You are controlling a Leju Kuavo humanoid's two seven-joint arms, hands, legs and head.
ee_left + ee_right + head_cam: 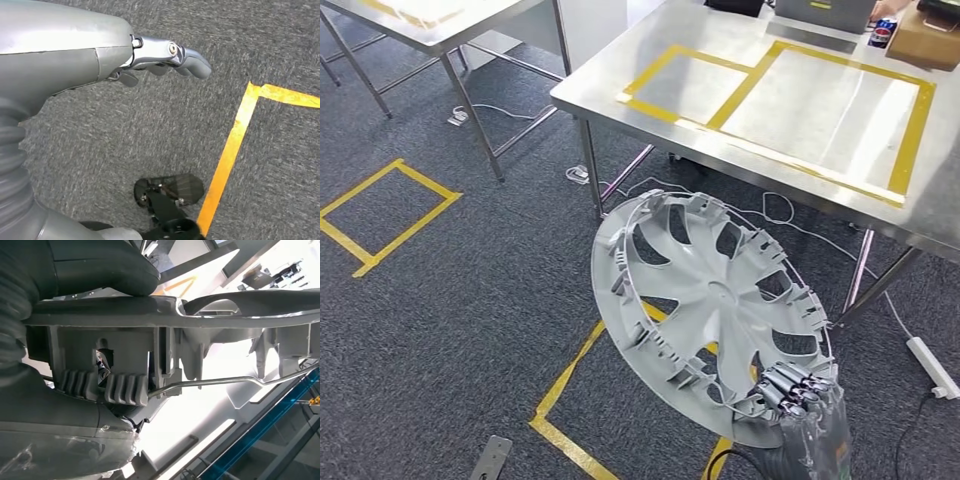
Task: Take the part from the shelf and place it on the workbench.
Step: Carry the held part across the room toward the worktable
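The part (pixel 712 305) is matt grey plastic ringed by thin bare wire. The bench (pixel 803 110) is brushed, glossy metal edged with yellow tape, over rough dark carpet (pixel 456 300). The left hand (pixel 113 55) looks smooth satin silver.

The right hand (pixel 803 400) was cut off by the head view's lower edge, so its arm could not be seen. Its fingers (pixel 788 383) covered a stretch of the part's (pixel 712 300) rim. The part hid the floor tape (pixel 569 375) behind it and the foot of one desk (pixel 803 110) leg. The desk ran out past the upper and right edges, and the box (pixel 927 38) on it was cropped; the can's label was too small to read. In the right wrist view the part (pixel 226 310) ran beyond the frame, against a washed-out background. In the left wrist view the left hand (pixel 166 55) showed partly, its palm side hidden.
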